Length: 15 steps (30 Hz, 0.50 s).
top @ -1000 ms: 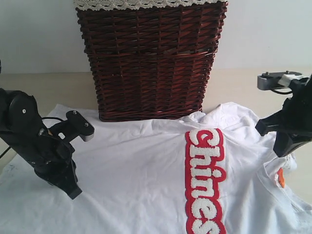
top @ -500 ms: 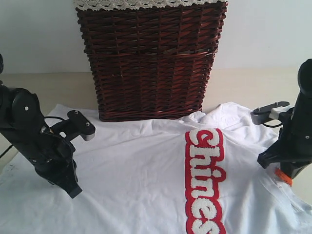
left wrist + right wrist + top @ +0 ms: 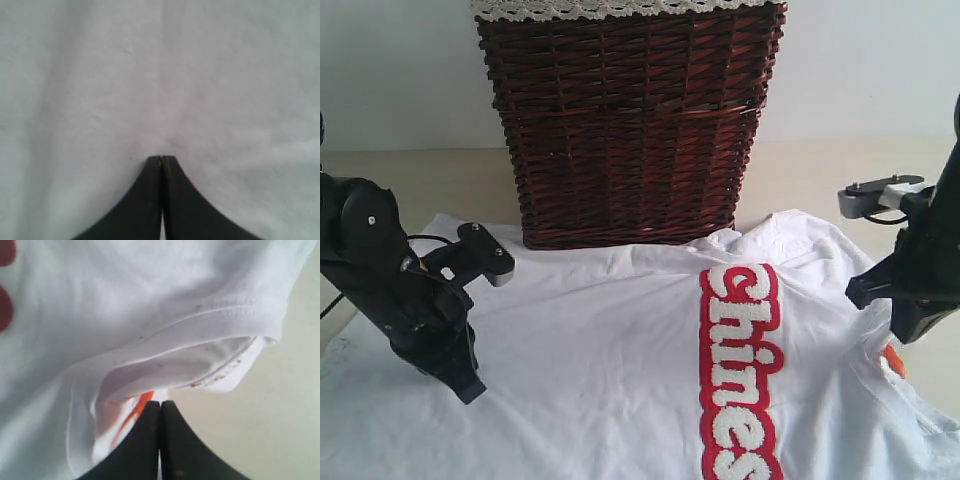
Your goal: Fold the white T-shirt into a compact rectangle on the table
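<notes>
Wrinkled white cotton T-shirt (image 3: pixel 610 350) lies spread on the pale beige table (image 3: pixel 810 180) before a dark brown wicker basket (image 3: pixel 630 130). Its red lettered band (image 3: pixel 740 370) runs straight away from the basket. Left tool (image 3: pixel 470 392) and right tool (image 3: pixel 910 335) are both clenched. A plain white wall (image 3: pixel 400 70) is behind the basket.

A pale beige bench (image 3: pixel 820 170) carries a white shirt (image 3: pixel 600 350), spread out and wrinkled across its near side, the cloth running out of the exterior view at the bottom. A red band (image 3: pixel 740 370) with fuzzy white letters runs down the shirt right of the middle. Behind it a dark brown wicker basket (image 3: pixel 630 130) stands upright on the bench, its foot right against the shirt's far edge, with white lace trim (image 3: pixel 610 8) along its rim. Bare bench shows on both sides of the basket and beside a sleeve (image 3: pixel 220 330), whose hem gapes open.
</notes>
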{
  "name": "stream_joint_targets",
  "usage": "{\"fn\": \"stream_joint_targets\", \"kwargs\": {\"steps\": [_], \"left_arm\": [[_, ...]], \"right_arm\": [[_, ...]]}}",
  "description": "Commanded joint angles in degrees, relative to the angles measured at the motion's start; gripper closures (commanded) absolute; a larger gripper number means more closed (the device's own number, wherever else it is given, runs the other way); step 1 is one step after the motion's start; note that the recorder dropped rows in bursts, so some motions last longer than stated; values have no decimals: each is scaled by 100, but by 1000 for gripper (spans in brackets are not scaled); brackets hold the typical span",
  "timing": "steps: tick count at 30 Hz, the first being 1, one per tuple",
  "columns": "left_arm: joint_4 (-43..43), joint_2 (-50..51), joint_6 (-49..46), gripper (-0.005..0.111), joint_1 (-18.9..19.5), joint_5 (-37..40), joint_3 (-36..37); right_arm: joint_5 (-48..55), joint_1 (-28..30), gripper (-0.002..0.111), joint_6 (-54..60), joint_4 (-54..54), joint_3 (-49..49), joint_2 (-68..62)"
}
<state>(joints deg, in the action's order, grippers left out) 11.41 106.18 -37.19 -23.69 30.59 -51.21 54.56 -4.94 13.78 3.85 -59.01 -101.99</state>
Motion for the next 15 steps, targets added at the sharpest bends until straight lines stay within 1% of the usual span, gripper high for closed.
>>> {"fn": "stream_joint_targets", "kwargs": {"steps": [1, 4, 9, 12, 15], "left_arm": [[-29, -61, -13, 107, 14, -108, -26], [-29, -61, -13, 107, 14, -108, -26], [0, -85, -13, 107, 14, -81, -39], [0, -85, -13, 107, 14, -57, -116], [0, -85, -13, 107, 14, -57, -138]], "right_arm": [[74, -10, 108, 418, 475, 493, 142], [-54, -10, 108, 345, 257, 748, -5], [-152, -10, 108, -357, -322, 761, -272], [-251, -10, 108, -373, -281, 750, -362], [-240, -10, 108, -84, 101, 643, -398]]}}
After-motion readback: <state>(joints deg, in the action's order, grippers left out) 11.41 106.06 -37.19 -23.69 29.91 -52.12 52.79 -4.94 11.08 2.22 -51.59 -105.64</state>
